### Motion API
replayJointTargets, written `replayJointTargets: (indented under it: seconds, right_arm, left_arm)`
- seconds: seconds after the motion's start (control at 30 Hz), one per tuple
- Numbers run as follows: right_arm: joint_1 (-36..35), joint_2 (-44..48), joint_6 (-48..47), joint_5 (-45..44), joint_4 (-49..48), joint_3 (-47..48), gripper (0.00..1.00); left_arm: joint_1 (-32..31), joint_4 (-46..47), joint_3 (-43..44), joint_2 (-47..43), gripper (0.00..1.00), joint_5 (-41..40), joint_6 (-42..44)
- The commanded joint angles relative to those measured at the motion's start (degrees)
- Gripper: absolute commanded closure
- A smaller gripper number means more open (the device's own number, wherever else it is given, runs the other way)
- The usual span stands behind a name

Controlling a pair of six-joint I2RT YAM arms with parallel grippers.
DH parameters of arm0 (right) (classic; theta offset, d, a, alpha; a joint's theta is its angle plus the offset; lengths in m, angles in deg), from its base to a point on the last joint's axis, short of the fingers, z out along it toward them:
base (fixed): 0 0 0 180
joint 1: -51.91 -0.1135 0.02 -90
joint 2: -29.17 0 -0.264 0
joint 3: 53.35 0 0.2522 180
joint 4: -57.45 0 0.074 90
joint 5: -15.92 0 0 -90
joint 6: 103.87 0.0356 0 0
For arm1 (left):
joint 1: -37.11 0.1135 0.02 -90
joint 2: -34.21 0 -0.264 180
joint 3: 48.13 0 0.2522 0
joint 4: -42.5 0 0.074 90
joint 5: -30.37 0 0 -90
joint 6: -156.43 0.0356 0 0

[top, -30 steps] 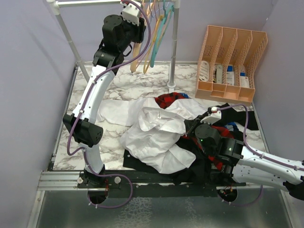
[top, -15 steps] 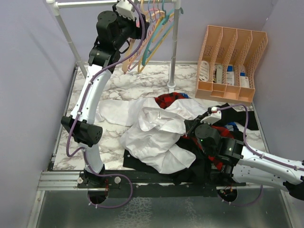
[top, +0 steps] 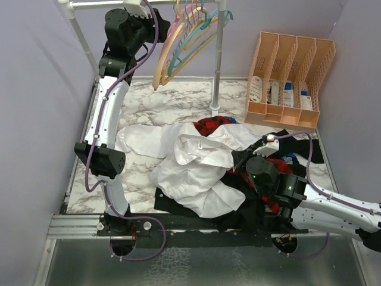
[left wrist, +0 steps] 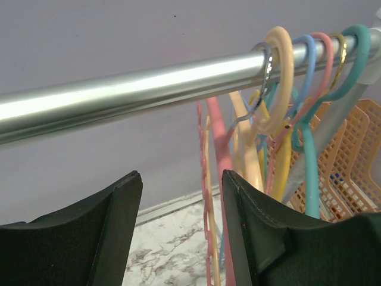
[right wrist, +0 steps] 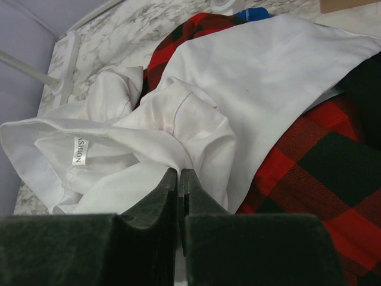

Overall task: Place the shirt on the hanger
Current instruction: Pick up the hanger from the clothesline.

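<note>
The white shirt (top: 190, 161) lies crumpled in the middle of the table over other clothes. My right gripper (right wrist: 178, 173) is shut on a fold of the shirt (right wrist: 250, 77) near its collar label; in the top view the gripper (top: 236, 164) sits at the shirt's right edge. My left gripper (left wrist: 181, 176) is open, raised just below the rail (left wrist: 119, 89). The thin pink wavy hanger (left wrist: 206, 208) hangs between its fingers, close to the right finger (left wrist: 256, 226). Its metal hook (left wrist: 266, 65) sits on the rail.
Peach, blue, pink, yellow and teal hangers (top: 178, 44) hang bunched on the rail, swung out to the left. The rack post (top: 217, 59) stands behind. A peach organizer (top: 292, 77) is at the back right. A plaid shirt (right wrist: 309, 155) and black garment (top: 178, 205) lie under the shirt.
My left arm has risen and moved left toward the rail, and the hangers have swung out to the left with it. The right gripper and shirt have not moved.
</note>
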Motion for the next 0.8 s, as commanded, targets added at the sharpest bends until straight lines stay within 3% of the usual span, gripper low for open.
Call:
replayJointTargets:
  seconds: [0.0, 0.77]
  right_arm:
    - [0.1, 0.5, 1.1, -2.0, 1.7, -0.8, 0.99]
    - [0.1, 0.6, 1.6, -2.0, 1.7, -1.2, 0.99]
  left_arm:
    - [-0.4, 0.6, 1.2, 0.2, 0.41, 3.4, -1.2]
    - [-2.5, -0.2, -2.6, -0.9, 0.43, 4.4, 8.7]
